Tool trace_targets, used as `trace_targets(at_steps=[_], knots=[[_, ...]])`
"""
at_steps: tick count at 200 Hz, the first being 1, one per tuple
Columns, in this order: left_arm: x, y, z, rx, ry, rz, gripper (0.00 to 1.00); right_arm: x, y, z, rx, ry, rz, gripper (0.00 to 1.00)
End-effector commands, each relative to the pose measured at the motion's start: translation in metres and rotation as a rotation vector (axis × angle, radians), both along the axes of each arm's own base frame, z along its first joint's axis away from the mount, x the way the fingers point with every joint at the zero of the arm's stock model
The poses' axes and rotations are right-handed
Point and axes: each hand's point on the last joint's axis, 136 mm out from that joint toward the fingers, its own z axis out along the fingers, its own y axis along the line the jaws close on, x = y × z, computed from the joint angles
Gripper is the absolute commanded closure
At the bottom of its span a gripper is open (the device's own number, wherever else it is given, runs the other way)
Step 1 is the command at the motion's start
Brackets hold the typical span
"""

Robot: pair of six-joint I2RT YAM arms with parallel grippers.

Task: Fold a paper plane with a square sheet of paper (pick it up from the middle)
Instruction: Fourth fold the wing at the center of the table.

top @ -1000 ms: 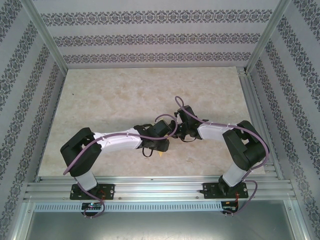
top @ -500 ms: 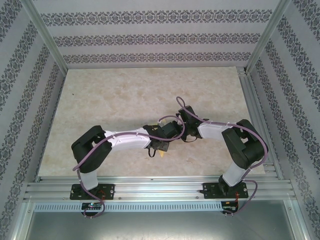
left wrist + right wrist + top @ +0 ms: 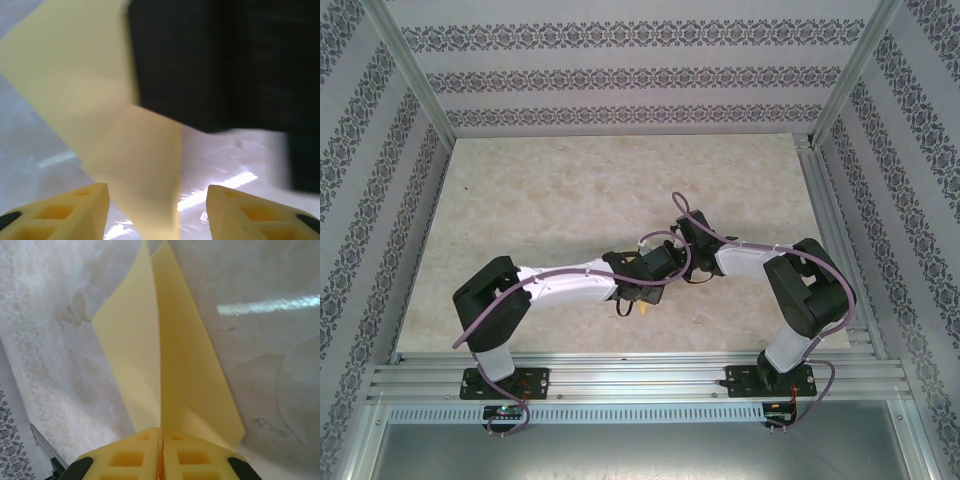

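- In the top view the left arm (image 3: 565, 283) has changed since half a second ago. Its elbow has gone back a little toward the left and toward the near edge, and the forearm now lies slightly flatter.
- The wrist end of this arm has stayed at almost the same spot, close to the wrist of the right arm (image 3: 750, 262).
- The right arm has not moved in any way that I can see between the pictures.
- A small piece of the yellow paper (image 3: 645, 308) shows just under the left wrist, at the same place on the table (image 3: 570, 190) as before.
- The right gripper (image 3: 161, 440) is clenched on the yellow paper. Its two fingers are pressed together with the lower edge of the paper between them.
- In the right wrist view the paper rises away from the fingers. It is folded along a centre crease, with one flap on each side, and the table is behind it.
- The left gripper (image 3: 156, 194) is released and its fingers stand well apart.
- In the left wrist view a pointed end of the folded paper reaches down between these fingers, nearer to the left one. I cannot tell if it touches that finger.
- In front of the paper, at the upper right of this view, there is a black body (image 3: 225, 65), which is blurred.
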Motion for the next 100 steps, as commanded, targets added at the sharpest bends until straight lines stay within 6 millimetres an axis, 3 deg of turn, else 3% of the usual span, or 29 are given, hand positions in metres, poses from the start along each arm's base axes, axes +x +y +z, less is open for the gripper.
trace_targets(at_steps=[1,57,100], knots=[[-0.011,-0.028,0.015,-0.131,-0.02,-0.09,0.45,0.014,0.011,0.015,0.056,-0.04,0.003,0.9],[-0.005,-0.002,-0.006,0.003,-0.038,-0.023,0.46,0.014,0.011,0.015,0.061,-0.033,-0.004,0.9],[-0.001,0.002,-0.012,0.04,-0.052,-0.016,0.58,0.013,0.011,0.017,0.063,-0.032,-0.004,0.89]])
